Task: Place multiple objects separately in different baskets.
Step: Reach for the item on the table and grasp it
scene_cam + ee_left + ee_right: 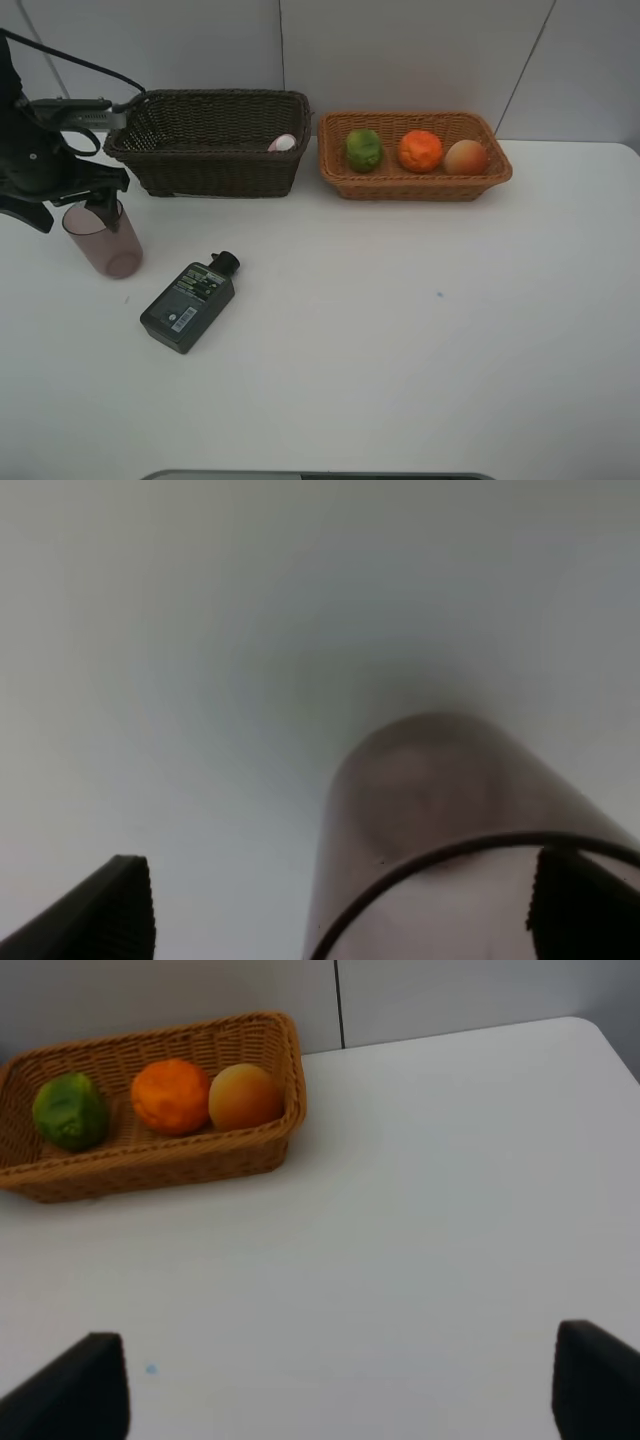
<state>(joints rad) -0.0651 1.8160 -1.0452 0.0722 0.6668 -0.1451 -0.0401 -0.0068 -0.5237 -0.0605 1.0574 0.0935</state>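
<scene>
Purplish cup [105,245] upright on the table [400,330], near the dark basket [215,170] — left gripper [100,205] at its rim, jaws spread wide, nothing clamped. Dark flat bottle [190,305] lies near. Right gripper [340,1370] likewise spread, holding nothing — three fruits [420,150] sit in the tan basket [415,188].

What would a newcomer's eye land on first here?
The orange-tan basket at the back right stands out, holding a green fruit, an orange and a peach in a row. At the left edge the open left pincer is at the rim of an upright purplish cup. A dark flat bottle lies on the white table nearby, in front of the dark brown basket.
</scene>
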